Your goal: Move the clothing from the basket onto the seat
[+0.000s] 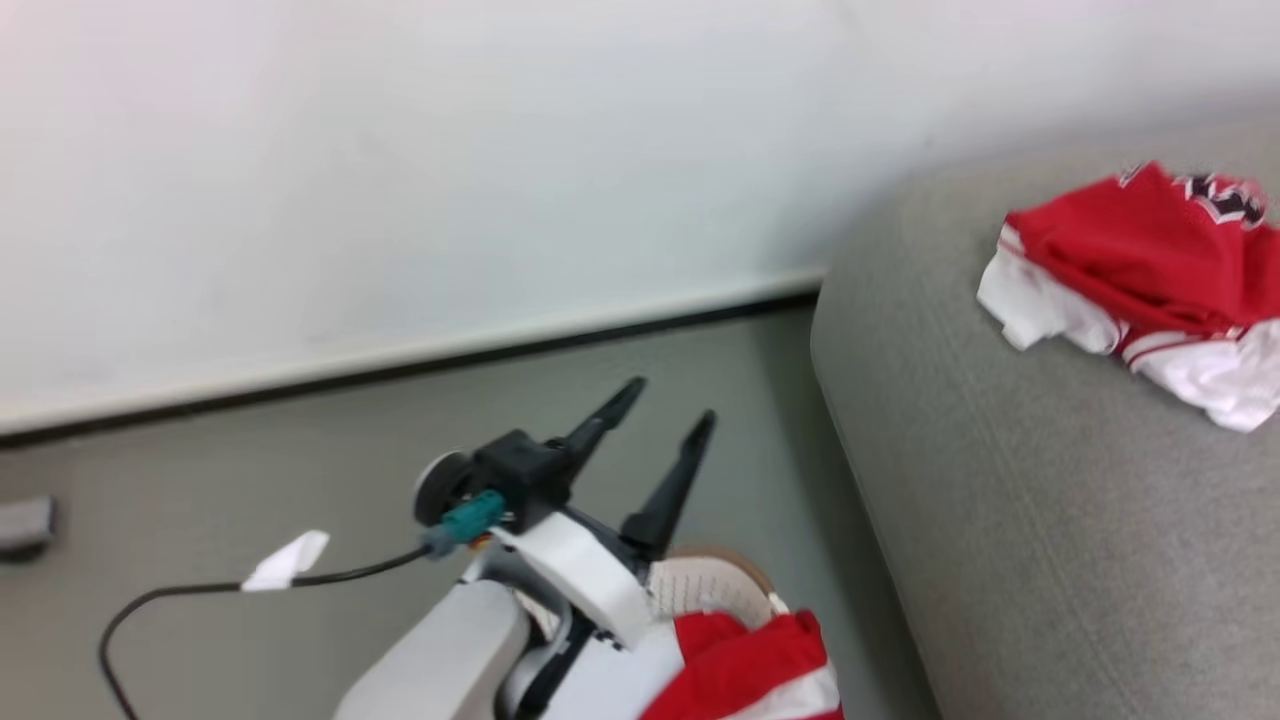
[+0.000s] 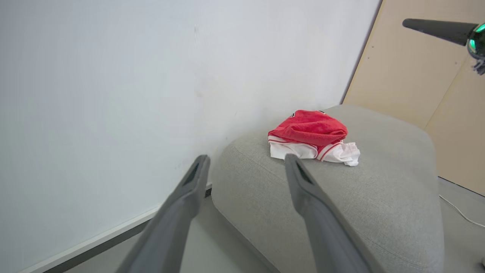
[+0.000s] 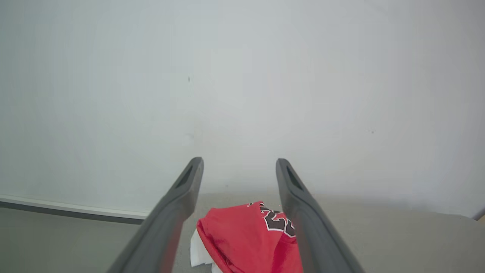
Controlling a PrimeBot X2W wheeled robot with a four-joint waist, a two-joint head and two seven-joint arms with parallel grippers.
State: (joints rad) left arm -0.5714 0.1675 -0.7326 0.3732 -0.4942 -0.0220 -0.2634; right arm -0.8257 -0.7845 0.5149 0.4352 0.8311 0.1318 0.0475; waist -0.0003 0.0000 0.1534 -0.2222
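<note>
1. One soft bright red garment (image 1: 1140, 260) with white trim and a black-and-white print lies crumpled on the large light grey upholstered seat (image 1: 1050, 520).
2. More red-and-white clothing (image 1: 745, 665) sits in the rounded white perforated basket (image 1: 700, 590) with a tan rim, so the task looks partly done.
3. The right hand (image 3: 238, 165) is held back from the laid garment, released and empty.
4. The left hand (image 1: 670, 402), near the basket, is spread and empty.
5. A black cable (image 1: 180, 590) trails over the grey-green floor (image 1: 300, 450); nothing seems to block the way.

Bright even light; head view soft, blurred; wrist views sharper.
</note>
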